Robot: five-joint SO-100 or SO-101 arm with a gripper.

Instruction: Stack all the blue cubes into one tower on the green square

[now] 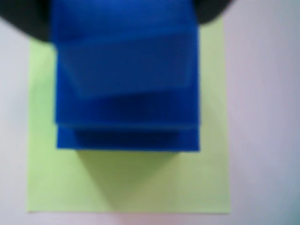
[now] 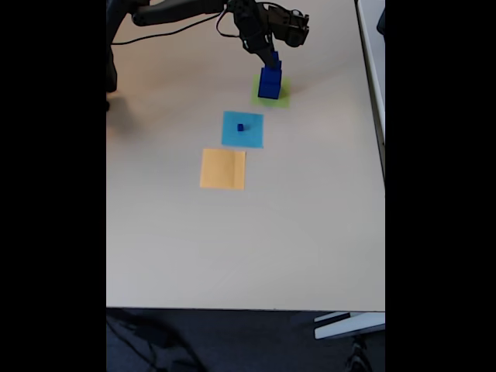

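The tower [image 2: 270, 82] of dark blue cubes stands on the green square [image 2: 282, 98] at the far side of the table. In the wrist view the stacked blue cubes [image 1: 126, 93] look blurred and large, with the green square [image 1: 140, 183] showing around them. My gripper [image 2: 274, 56] sits at the top of the tower, and its dark fingers [image 1: 26, 18] flank the upper cube [image 1: 124, 28] on both sides, shut on it. A tiny blue cube [image 2: 240, 127] rests apart on the light-blue square [image 2: 242, 138].
An orange square [image 2: 223, 169] lies flat on the table nearer the camera than the light-blue one. The arm and its cables [image 2: 178, 15] reach in from the far left. The table's right edge [image 2: 372, 116] runs well away from the tower.
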